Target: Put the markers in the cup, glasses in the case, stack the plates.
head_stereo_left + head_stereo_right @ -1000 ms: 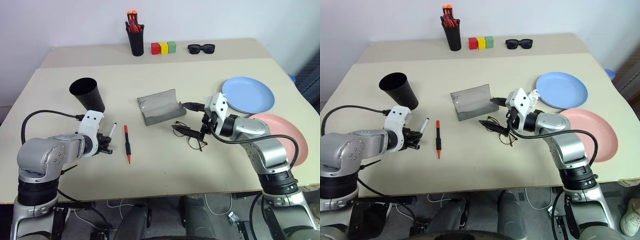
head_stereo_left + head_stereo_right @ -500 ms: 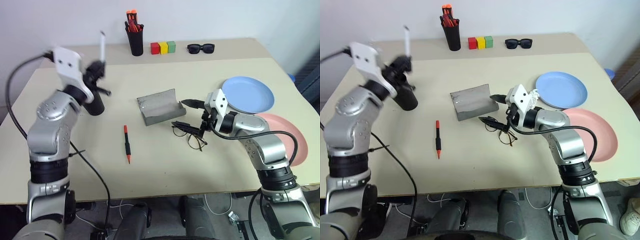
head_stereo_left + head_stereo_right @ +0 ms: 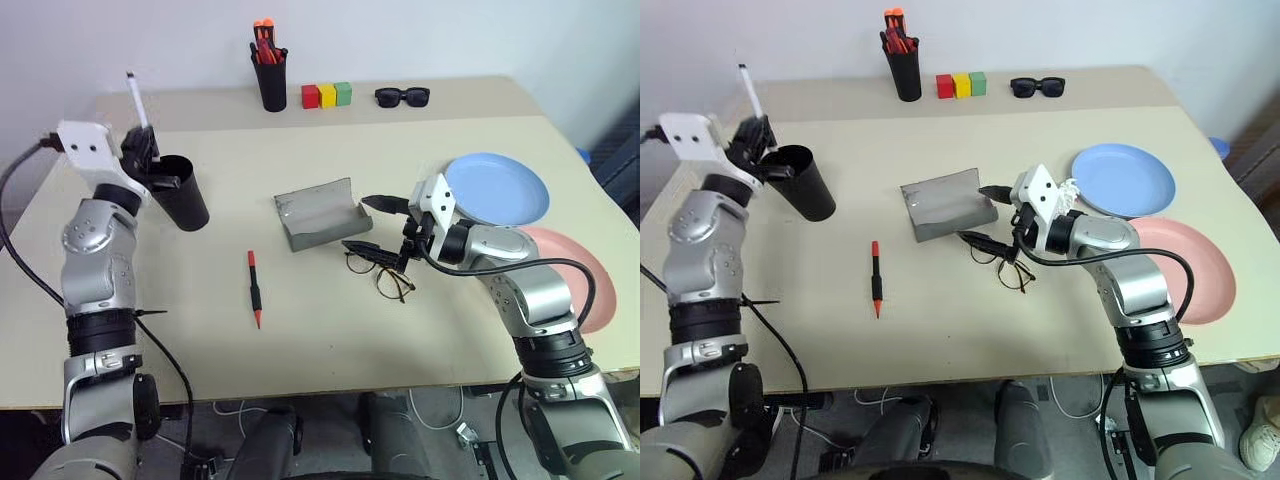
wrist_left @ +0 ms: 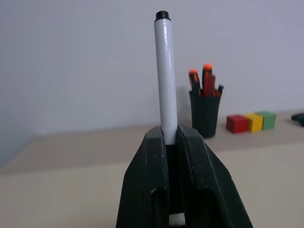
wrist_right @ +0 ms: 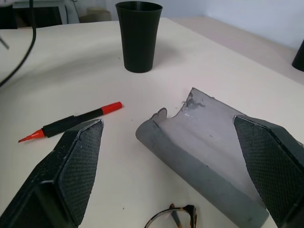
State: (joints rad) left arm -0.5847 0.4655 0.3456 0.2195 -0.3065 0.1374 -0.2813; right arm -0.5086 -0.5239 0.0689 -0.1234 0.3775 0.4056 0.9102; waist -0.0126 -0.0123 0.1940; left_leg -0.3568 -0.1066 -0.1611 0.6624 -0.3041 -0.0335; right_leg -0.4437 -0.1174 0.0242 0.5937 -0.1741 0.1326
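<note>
Left fingers (image 4: 171, 142) clamped on white-barrelled marker (image 4: 165, 71), upright beside cup (image 3: 180, 190) rim. Right fingers (image 3: 375, 225) spread wide, empty, over glasses (image 3: 385, 272) near case (image 3: 318, 215).

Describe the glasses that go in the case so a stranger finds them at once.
Start at the open grey case in the middle of the table. The glasses lie just right of it: thin dark wire frames with clear lenses, unlike the thick black sunglasses at the far edge.
</note>
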